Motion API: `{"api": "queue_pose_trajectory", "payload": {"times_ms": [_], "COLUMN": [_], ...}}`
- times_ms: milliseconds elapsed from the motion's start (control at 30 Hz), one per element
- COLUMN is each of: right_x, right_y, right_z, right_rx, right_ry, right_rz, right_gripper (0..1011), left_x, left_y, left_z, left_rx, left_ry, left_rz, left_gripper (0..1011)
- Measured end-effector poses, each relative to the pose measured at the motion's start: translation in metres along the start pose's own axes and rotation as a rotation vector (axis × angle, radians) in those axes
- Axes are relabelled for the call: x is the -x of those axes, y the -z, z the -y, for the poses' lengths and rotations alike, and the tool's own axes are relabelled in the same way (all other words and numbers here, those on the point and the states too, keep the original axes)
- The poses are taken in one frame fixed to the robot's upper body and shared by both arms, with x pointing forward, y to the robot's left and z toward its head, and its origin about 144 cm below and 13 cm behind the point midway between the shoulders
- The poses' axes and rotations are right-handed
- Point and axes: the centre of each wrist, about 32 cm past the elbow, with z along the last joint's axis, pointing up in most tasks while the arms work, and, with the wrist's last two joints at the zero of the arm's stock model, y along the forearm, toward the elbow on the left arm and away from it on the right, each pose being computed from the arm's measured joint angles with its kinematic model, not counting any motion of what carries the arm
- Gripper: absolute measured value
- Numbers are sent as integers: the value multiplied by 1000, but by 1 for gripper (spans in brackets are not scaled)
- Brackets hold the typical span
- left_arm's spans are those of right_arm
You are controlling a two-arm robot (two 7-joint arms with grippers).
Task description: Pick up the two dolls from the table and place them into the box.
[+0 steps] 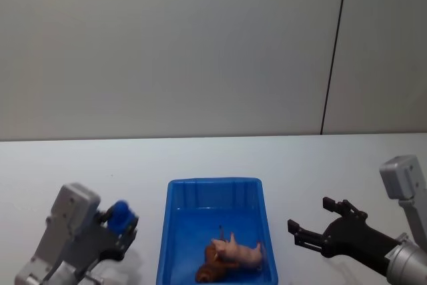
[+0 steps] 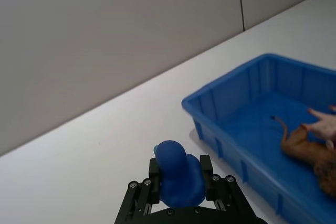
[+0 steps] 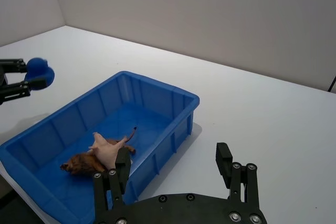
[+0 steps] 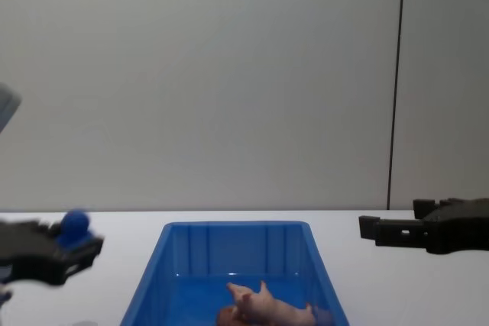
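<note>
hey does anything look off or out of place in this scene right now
Yes. The left gripper, beside the box, is shut on a small blue toy, which is not one of the two dolls. The pig and the lion already lie tipped over, touching, in the box. The right gripper hovers open.

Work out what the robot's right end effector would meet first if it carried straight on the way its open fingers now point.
Probably the right wall of the bright blue plastic bin: the right end effector points leftward toward it over bare white table. If it rides above the rim, it may pass over.
</note>
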Motion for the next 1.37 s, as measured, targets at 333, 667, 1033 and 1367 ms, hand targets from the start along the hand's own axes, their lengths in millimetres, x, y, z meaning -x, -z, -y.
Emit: {"api": "queue_pose_trajectory", "payload": {"times_ms": [333, 667, 1033, 1367], "right_x": [0, 0, 0, 0], "right_y": [0, 0, 0, 0], "right_z": [0, 0, 0, 0], "right_rx": [0, 0, 0, 0], "right_ry": [0, 0, 0, 0], "right_rz": [0, 0, 0, 0], "right_gripper": [1001, 1001, 1001, 1001], "left_x": [9, 28, 40, 40], "left_y": [-29, -47, -57, -57], "left_z": [28, 57, 74, 70], "left_rx": [103, 186, 256, 311], "left_ry": [85, 197, 272, 277], "left_rz": [56, 80, 90, 94], "left_gripper": [387, 630, 944, 1001]}}
